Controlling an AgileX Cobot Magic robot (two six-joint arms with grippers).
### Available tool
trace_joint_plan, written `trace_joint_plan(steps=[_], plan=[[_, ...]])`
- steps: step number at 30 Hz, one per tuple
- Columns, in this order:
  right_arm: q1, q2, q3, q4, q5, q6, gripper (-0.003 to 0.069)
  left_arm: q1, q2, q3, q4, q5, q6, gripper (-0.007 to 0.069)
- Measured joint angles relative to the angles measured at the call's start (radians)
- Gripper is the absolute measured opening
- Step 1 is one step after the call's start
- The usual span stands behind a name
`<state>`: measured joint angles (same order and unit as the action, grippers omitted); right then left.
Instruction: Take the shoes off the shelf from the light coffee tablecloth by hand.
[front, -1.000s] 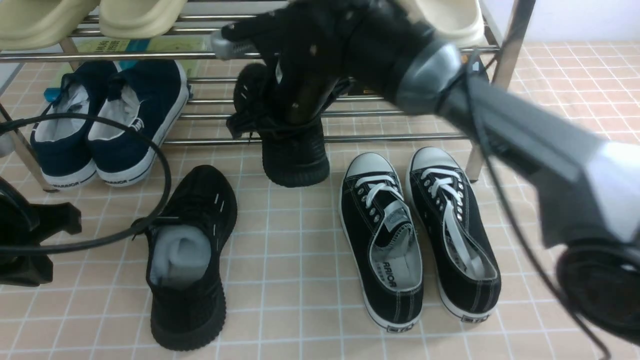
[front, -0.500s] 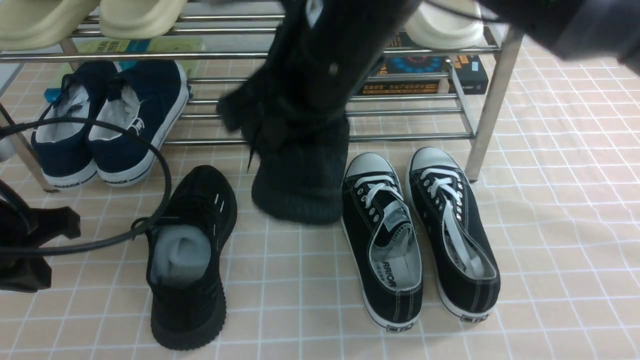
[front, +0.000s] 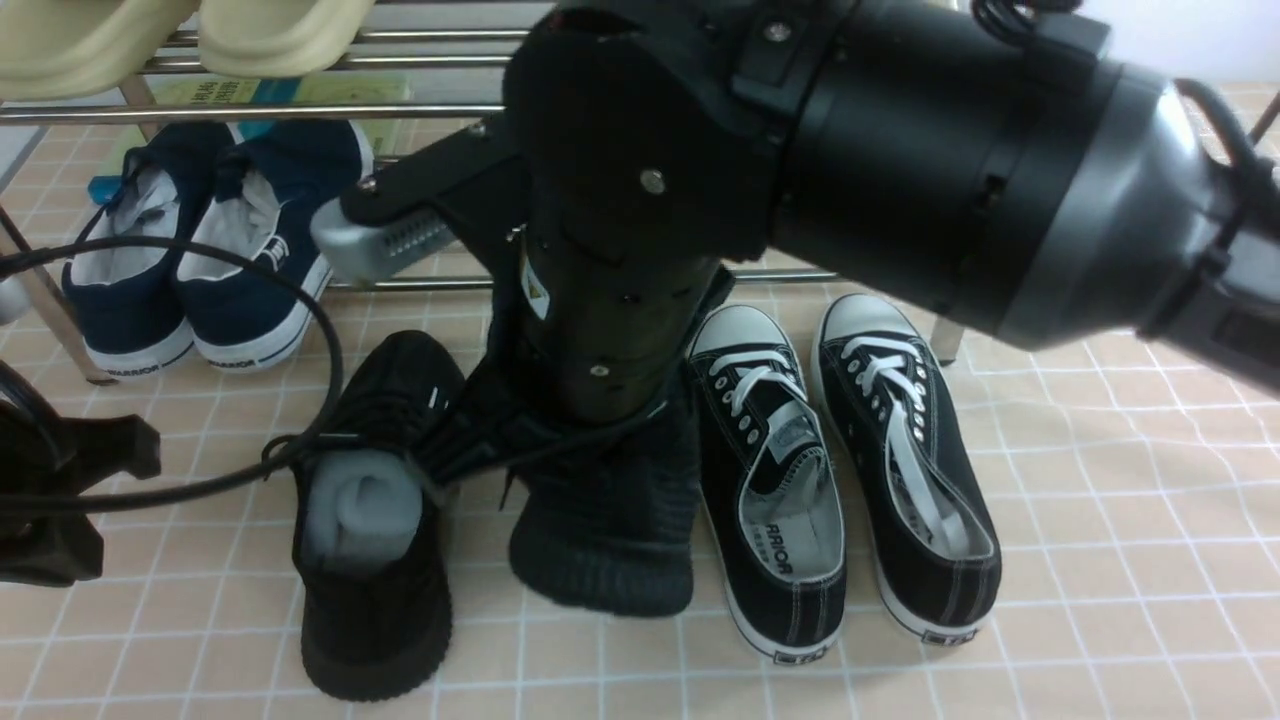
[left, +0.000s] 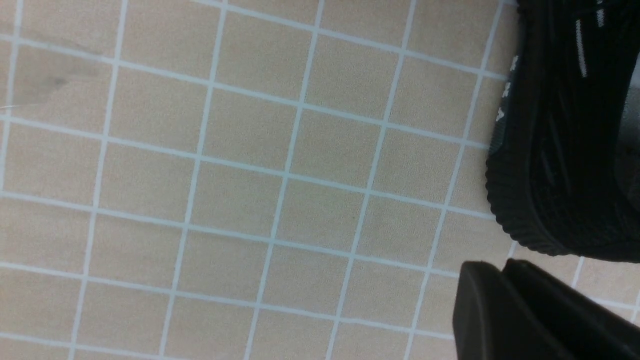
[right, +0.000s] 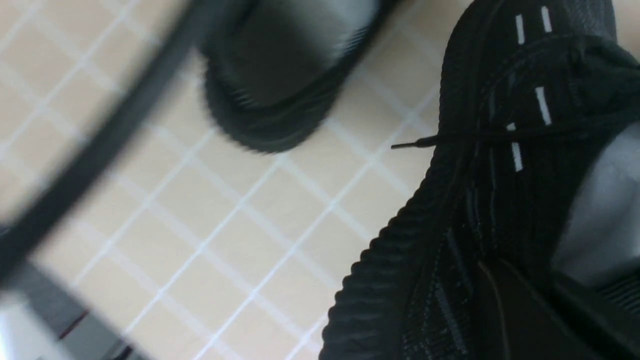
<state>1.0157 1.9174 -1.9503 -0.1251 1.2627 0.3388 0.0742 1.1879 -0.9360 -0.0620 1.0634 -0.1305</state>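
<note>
One black knit shoe (front: 610, 540), clamped in the right gripper (front: 600, 395), tilts over the tablecloth (front: 1100, 560) at six o'clock of the shelf (front: 250, 110) and three o'clock of its mate (front: 375, 560) in the front view. Left wrist view: the left gripper (left: 500, 285) hangs near the mate (left: 550, 175), its gap unreadable. Right wrist view: a finger (right: 505, 310) presses that shoe (right: 475, 200) by its collar.

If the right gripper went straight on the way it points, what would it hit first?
Probably the tablecloth, through the black sneaker the right gripper holds; the gap left is unclear.
</note>
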Motion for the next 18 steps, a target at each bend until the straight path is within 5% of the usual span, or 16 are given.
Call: trace_joint_plan(steps=[18], plan=[[-0.010, 0.141, -0.001, -0.163, -0.215, 0.041, 0.0018, 0.000, 0.000, 0.000, 0.000, 0.001, 0.000, 0.0075]])
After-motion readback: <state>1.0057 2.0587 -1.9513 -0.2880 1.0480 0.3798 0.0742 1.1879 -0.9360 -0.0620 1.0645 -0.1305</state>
